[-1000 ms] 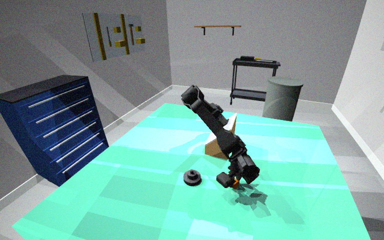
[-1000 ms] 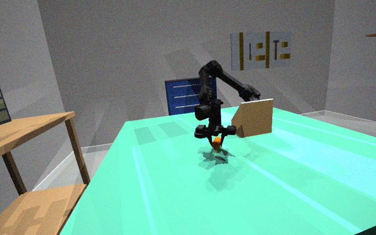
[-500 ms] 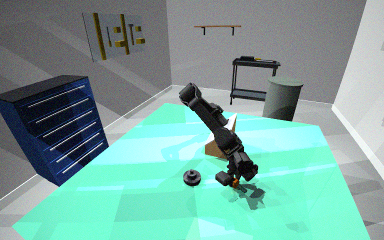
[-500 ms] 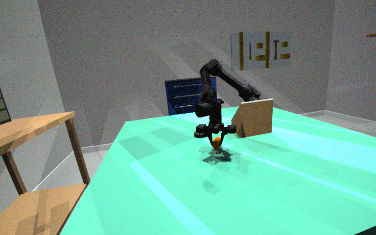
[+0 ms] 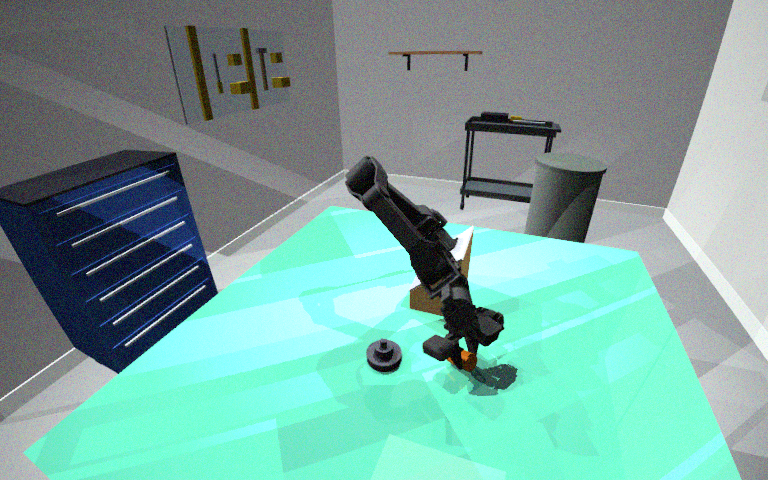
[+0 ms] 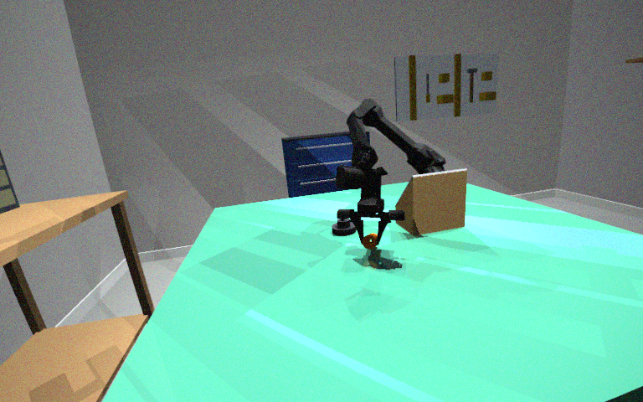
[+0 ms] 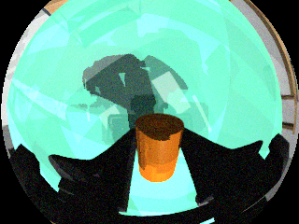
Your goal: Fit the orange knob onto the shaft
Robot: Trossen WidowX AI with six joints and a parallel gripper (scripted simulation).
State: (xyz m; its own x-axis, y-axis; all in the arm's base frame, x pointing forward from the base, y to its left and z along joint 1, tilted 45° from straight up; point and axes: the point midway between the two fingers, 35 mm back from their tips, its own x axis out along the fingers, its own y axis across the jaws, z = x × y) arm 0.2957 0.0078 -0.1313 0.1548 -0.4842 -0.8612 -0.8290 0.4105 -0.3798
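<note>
The knob (image 5: 467,360) (image 6: 370,241) (image 7: 160,149) between the fingers of the black end effector (image 5: 461,355) (image 6: 370,239) (image 7: 157,131) is orange, its upper face in the wrist view dark brown. Beside the end effector, the pedestal (image 5: 384,361) (image 6: 343,230) is dark grey to black. Beneath, the bench (image 5: 351,435) (image 6: 303,332) (image 7: 224,61) is mint green, patterned with pale cyan streaks.

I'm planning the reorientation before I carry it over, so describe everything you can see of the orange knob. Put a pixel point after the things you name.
The orange knob (image 5: 467,360) (image 6: 367,242) (image 7: 160,151) is a short, smooth cylinder, plastic by its look. It lies on its side, pinched between the fingers of the claw (image 5: 463,356) (image 6: 370,240) (image 7: 160,159). One end shows a small opening in the exterior view; its flat side can't be made out. It sits beside the round pedestal (image 5: 384,362) (image 6: 343,230), off the shaft.
</note>
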